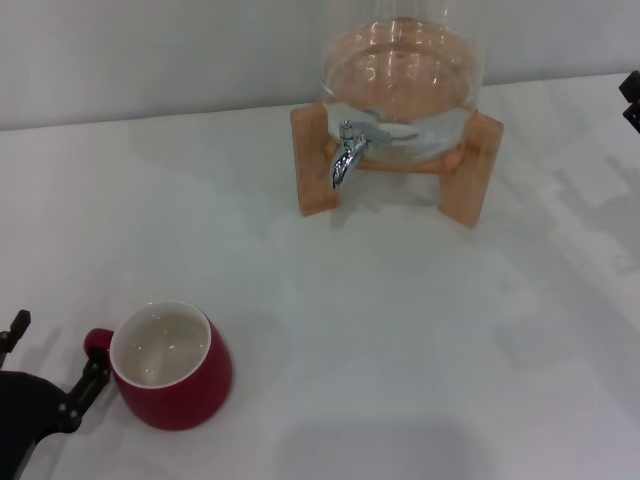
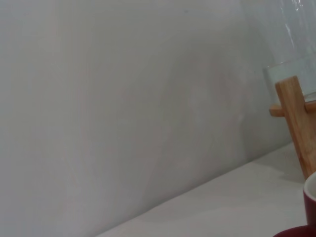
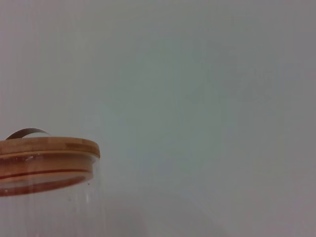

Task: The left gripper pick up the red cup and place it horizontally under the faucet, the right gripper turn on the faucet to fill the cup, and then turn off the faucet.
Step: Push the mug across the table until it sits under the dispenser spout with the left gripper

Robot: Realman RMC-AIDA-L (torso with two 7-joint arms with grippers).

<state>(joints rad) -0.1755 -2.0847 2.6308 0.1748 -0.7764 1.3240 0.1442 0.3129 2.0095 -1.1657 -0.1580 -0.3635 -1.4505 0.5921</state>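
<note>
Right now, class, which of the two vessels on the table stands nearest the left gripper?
The red cup, beside the left gripper; the glass jar stands far back in its wooden stand.

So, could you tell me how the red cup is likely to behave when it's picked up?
The red cup looks glazed, so probably stiff and somewhat slippery. Its squat shape and wide base suggest it's unlikely to tip. It appears empty, so likely light.

The left gripper [image 1: 50,372] is cut off by the head view's lower left corner, so only some black links beside the red cup [image 1: 172,366] show. The right gripper [image 1: 631,100] is a black sliver at the right edge, its jaws unseen. The glass jar [image 1: 402,75] loses its top.
</note>
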